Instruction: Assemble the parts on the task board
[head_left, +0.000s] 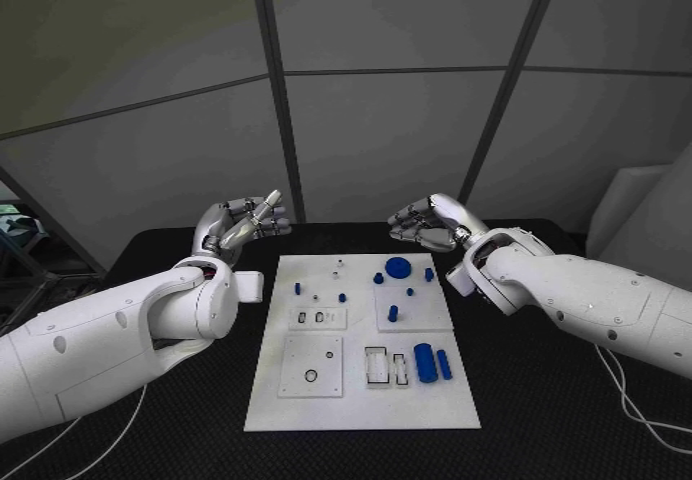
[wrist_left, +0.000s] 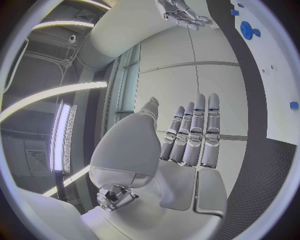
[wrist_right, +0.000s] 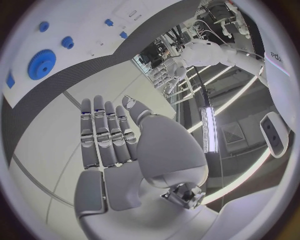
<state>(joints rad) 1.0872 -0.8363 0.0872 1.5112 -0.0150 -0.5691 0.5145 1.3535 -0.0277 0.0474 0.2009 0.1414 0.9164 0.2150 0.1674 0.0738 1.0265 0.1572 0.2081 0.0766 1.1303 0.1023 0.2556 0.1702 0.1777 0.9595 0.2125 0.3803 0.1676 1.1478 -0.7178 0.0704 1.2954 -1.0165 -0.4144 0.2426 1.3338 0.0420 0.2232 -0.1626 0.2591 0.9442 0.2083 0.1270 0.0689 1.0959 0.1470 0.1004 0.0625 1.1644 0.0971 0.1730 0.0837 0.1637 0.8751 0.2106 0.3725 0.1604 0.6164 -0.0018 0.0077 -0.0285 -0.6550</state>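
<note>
Both robot hands were empty with fingers straight and apart: your left robot hand (head_left: 242, 225) and right robot hand (head_left: 433, 222) hovered above the far edge of the board (head_left: 361, 400). On the near part of that white board on the black surface (head_left: 548, 420), a blue cylinder (head_left: 424, 361) lay loose; farther off sat a blue gear (head_left: 397, 266) and small blue pegs (head_left: 392, 313). By my judgement, assembly had barely begun and nearly everything remained.
</note>
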